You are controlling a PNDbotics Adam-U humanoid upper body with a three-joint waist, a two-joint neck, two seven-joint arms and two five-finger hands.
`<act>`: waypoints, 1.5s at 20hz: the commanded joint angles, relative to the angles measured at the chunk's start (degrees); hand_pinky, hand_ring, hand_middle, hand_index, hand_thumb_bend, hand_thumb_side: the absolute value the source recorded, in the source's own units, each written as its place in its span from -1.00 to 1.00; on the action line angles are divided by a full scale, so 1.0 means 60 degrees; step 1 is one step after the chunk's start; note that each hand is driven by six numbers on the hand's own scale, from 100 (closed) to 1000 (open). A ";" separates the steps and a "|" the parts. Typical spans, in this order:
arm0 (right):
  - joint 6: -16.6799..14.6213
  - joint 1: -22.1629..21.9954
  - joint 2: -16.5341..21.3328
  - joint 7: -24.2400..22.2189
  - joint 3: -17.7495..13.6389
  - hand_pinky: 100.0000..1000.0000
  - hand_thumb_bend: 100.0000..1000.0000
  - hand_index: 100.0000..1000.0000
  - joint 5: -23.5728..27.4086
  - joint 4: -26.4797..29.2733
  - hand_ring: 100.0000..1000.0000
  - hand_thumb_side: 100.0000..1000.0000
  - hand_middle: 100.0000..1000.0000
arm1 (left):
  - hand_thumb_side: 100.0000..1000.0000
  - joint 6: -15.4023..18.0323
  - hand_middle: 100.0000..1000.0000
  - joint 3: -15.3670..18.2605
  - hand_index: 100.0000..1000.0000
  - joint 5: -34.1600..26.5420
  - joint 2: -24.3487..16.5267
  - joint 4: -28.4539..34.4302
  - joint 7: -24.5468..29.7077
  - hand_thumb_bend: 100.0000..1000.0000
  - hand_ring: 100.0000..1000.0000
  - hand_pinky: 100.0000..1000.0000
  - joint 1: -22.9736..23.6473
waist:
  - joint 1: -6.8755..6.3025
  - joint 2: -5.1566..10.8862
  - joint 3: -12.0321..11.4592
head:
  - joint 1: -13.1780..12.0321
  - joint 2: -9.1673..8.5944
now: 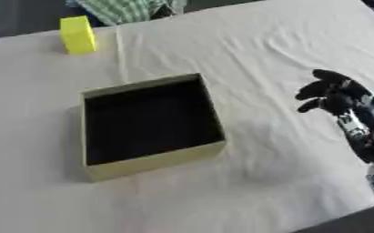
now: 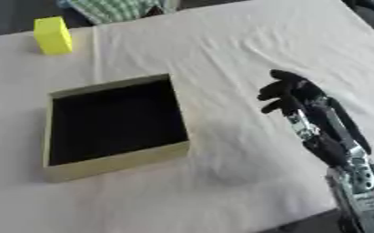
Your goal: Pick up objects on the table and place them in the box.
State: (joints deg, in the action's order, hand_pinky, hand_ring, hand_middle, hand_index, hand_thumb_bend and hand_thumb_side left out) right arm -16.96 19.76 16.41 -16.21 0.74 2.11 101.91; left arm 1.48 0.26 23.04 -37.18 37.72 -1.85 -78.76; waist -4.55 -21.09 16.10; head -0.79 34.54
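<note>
White tablecloth (image 1: 285,54) bearing an open box (image 1: 154,163) at centre, a yellow block (image 1: 78,34) upright at the far left, well apart from the right hand (image 2: 289,96), curled and empty, across the box.

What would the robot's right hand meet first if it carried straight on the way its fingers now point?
Probably the open olive cardboard box: the black right hand has curled fingers aimed left toward its near wall, though height above the white tablecloth is unclear.
</note>
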 commanded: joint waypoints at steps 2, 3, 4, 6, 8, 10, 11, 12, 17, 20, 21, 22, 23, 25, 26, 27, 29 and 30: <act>-0.0042 0.0206 0.0169 -0.0024 -0.0013 0.13 -1.00 0.80 -0.0017 0.0291 0.38 0.37 0.28 | 0.50 0.0224 0.93 -0.0112 0.82 0.0769 -0.0502 0.0294 0.0246 -0.14 0.85 0.79 -0.0261 | 0.0001 0.0105 0.0070 | 0.0007 -0.0303; -0.0047 0.0229 0.0171 -0.0033 -0.0005 0.13 -1.00 0.80 -0.0006 0.0306 0.38 0.37 0.28 | 0.49 0.0272 0.93 -0.0139 0.83 0.0941 -0.0539 0.0311 0.0345 -0.13 0.85 0.79 -0.0228 | -0.0010 0.0074 0.0095 | 0.0011 -0.0368; -0.0061 0.0262 0.0184 -0.0045 0.0002 0.13 -1.00 0.80 -0.0003 0.0333 0.38 0.36 0.28 | 0.49 0.0311 0.93 -0.0145 0.83 0.1119 -0.0571 0.0320 0.0444 -0.11 0.85 0.79 -0.0189 | -0.0017 0.0049 0.0119 | 0.0010 -0.0421; -0.0146 0.0382 0.0262 -0.0067 0.0014 0.13 -1.00 0.80 -0.0002 0.0477 0.38 0.32 0.29 | 0.50 0.0365 0.92 -0.0138 0.83 0.1465 -0.0622 0.0293 0.0636 -0.10 0.84 0.79 -0.0100 | -0.0020 0.0008 0.0178 | 0.0001 -0.0503; -0.0258 0.0593 0.0430 0.0005 -0.0023 0.14 -1.00 0.79 0.0120 0.0747 0.38 0.28 0.29 | 0.49 0.0414 0.92 -0.0098 0.83 0.1809 -0.0649 0.0257 0.0788 -0.08 0.84 0.78 -0.0014 | -0.0014 -0.0023 0.0257 | 0.0004 -0.0566; -0.0349 0.0814 0.0605 0.0133 -0.0096 0.14 -1.00 0.79 0.0315 0.1091 0.38 0.24 0.30 | 0.48 0.0486 0.91 -0.0047 0.83 0.2154 -0.0650 0.0253 0.0903 -0.06 0.84 0.78 0.0059 | -0.0011 -0.0057 0.0340 | -0.0001 -0.0627; -0.0372 0.0897 0.0675 0.0192 -0.0129 0.15 -1.00 0.79 0.0420 0.1265 0.38 0.22 0.30 | 0.48 0.0525 0.91 -0.0019 0.83 0.2329 -0.0650 0.0256 0.0949 -0.05 0.84 0.78 0.0089 | -0.0015 -0.0078 0.0380 | -0.0005 -0.0663; -0.0377 0.0952 0.0730 0.0229 -0.0153 0.15 -1.00 0.79 0.0511 0.1417 0.38 0.22 0.30 | 0.46 0.0563 0.90 0.0012 0.83 0.2511 -0.0648 0.0259 0.0994 -0.04 0.83 0.78 0.0111 | -0.0021 -0.0097 0.0416 | -0.0008 -0.0692; -0.0349 0.1095 0.0883 0.0320 -0.0282 0.15 -1.00 0.79 0.0743 0.1877 0.38 0.20 0.30 | 0.20 0.0828 0.87 0.0071 0.83 0.3522 -0.0661 0.0289 0.1453 0.10 0.80 0.75 0.0200 | -0.0081 -0.0241 0.0601 | -0.0043 -0.0793; -0.0326 0.1126 0.0889 0.0338 -0.0322 0.15 -1.00 0.79 0.0749 0.1944 0.38 0.20 0.30 | -0.02 0.1078 0.86 0.0061 0.84 0.4110 -0.0667 0.0264 0.1995 0.25 0.79 0.74 0.0238 | -0.0127 -0.0327 0.0682 | -0.0050 -0.0836; -0.0319 0.1135 0.0885 0.0339 -0.0328 0.15 -1.00 0.79 0.0738 0.1948 0.38 0.21 0.30 | -0.09 0.1172 0.86 0.0055 0.84 0.4298 -0.0665 0.0264 0.2196 0.28 0.78 0.73 0.0250 | -0.0145 -0.0354 0.0703 | -0.0053 -0.0849; -0.0313 0.1142 0.0880 0.0336 -0.0331 0.15 -1.00 0.79 0.0724 0.1947 0.38 0.21 0.30 | -0.11 0.1253 0.85 0.0063 0.84 0.4474 -0.0665 0.0269 0.2380 0.29 0.78 0.72 0.0257 | -0.0158 -0.0372 0.0715 | -0.0061 -0.0852; -0.0306 0.1153 0.0871 0.0336 -0.0333 0.15 -1.00 0.79 0.0710 0.1943 0.38 0.21 0.30 | -0.20 0.1339 0.84 0.0059 0.84 0.4653 -0.0660 0.0265 0.2579 0.34 0.77 0.71 0.0275 | -0.0176 -0.0396 0.0731 | -0.0066 -0.0856; -0.0298 0.1167 0.0856 0.0331 -0.0334 0.15 -1.00 0.79 0.0687 0.1932 0.38 0.21 0.29 | -0.29 0.1515 0.83 0.0067 0.84 0.4920 -0.0646 0.0242 0.2998 0.34 0.75 0.70 0.0308 | -0.0204 -0.0429 0.0756 | -0.0071 -0.0870; -0.0294 0.1169 0.0848 0.0329 -0.0336 0.15 -1.00 0.79 0.0676 0.1923 0.38 0.21 0.29 | -0.30 0.1585 0.82 0.0080 0.84 0.5019 -0.0643 0.0230 0.3194 0.34 0.75 0.70 0.0321 | -0.0215 -0.0439 0.0767 | -0.0068 -0.0877; -0.0289 0.1171 0.0843 0.0328 -0.0338 0.15 -1.00 0.79 0.0664 0.1914 0.38 0.22 0.29 | -0.32 0.1639 0.82 0.0093 0.84 0.5097 -0.0640 0.0206 0.3386 0.32 0.75 0.70 0.0338 | -0.0230 -0.0451 0.0776 | -0.0069 -0.0891; -0.0285 0.1174 0.0835 0.0325 -0.0339 0.15 -1.00 0.79 0.0646 0.1902 0.38 0.22 0.29 | -0.40 0.1718 0.79 0.0123 0.83 0.5198 -0.0641 0.0157 0.3746 0.27 0.72 0.69 0.0357 | -0.0253 -0.0464 0.0788 | -0.0073 -0.0906; -0.0284 0.1174 0.0831 0.0324 -0.0340 0.15 -1.00 0.79 0.0639 0.1898 0.38 0.22 0.29 | -0.40 0.1747 0.79 0.0138 0.83 0.5232 -0.0644 0.0151 0.3887 0.27 0.72 0.68 0.0363 | -0.0261 -0.0467 0.0790 | -0.0081 -0.0905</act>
State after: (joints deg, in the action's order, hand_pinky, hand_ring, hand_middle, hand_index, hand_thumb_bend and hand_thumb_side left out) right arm -18.80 26.20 20.39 -14.35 -0.71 6.12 112.28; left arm 11.64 0.43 53.83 -39.22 38.08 20.21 -75.65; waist -6.42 -25.10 20.82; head -1.11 29.79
